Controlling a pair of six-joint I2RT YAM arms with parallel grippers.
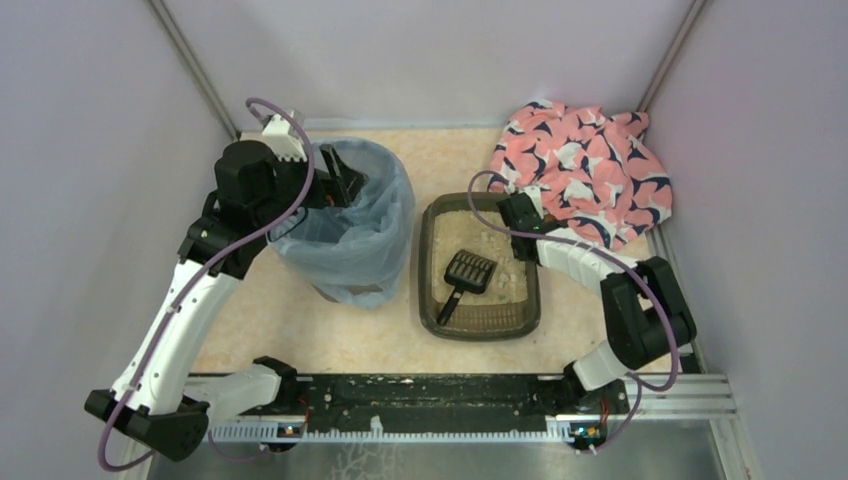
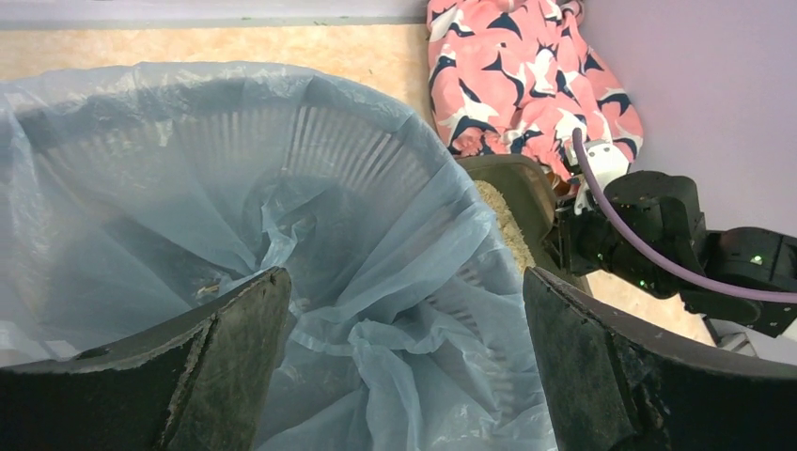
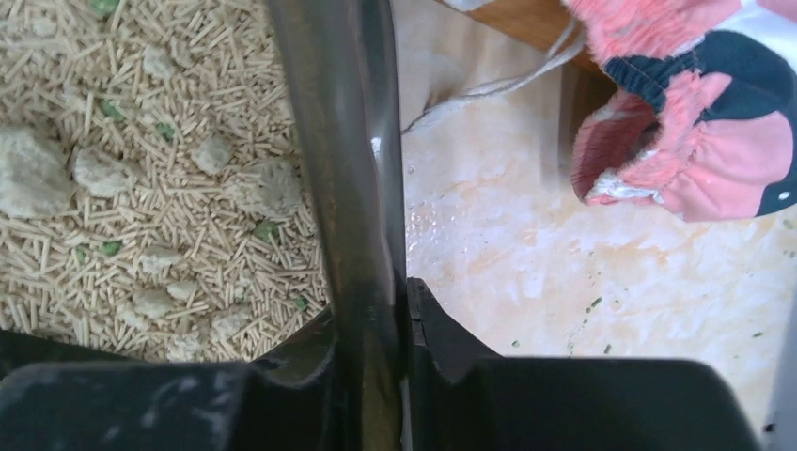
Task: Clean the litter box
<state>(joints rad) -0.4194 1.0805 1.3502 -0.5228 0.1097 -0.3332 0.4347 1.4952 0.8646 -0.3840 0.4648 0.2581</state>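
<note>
Litter box (image 1: 428, 270), location?
— On the table (image 1: 300, 320), right of the bin (image 1: 345, 250), touching or just beside it. Contents: beige litter (image 3: 141, 188) with pale clumps; one black scoop (image 1: 465, 277) lying inside.

Right gripper (image 3: 376, 329), condition?
— Clamped on the litter box's far right rim, one finger inside the wall and one outside. Pink patterned cloth (image 1: 585, 175) just beyond.

Left gripper (image 2: 404, 319)?
— Over the bin's mouth, fingers wide apart, holding nothing. Blue bag (image 2: 376, 235) lines the bin below.
</note>
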